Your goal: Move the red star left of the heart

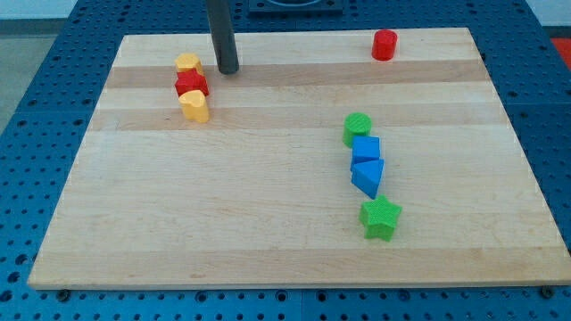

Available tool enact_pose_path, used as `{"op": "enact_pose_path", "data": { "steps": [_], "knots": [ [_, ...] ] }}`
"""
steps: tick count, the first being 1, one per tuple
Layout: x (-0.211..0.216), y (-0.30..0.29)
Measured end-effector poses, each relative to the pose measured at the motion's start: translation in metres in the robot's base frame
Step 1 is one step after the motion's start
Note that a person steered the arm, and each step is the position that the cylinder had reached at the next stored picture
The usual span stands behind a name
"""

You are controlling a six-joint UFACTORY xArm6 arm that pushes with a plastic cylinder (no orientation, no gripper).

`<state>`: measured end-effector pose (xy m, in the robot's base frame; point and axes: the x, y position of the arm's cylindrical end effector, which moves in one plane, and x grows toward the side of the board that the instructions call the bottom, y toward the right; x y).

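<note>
The red star lies at the board's upper left, squeezed between two yellow blocks. The yellow heart touches it just below. A yellow rounded block touches it just above. My tip rests on the board just to the right of the yellow rounded block and up-right of the red star, with a small gap to both.
A red cylinder stands near the top right edge. A green cylinder, a blue cube, a blue triangular block and a green star form a column right of centre on the wooden board.
</note>
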<state>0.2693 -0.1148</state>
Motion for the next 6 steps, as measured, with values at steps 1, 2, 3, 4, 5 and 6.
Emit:
{"op": "enact_pose_path", "data": {
  "steps": [1, 2, 3, 4, 5, 6],
  "knots": [
    [-0.02, -0.044],
    [-0.019, -0.06],
    [0.002, -0.02],
    [0.018, -0.014],
    [0.038, -0.023],
    [0.079, -0.058]
  ]
}}
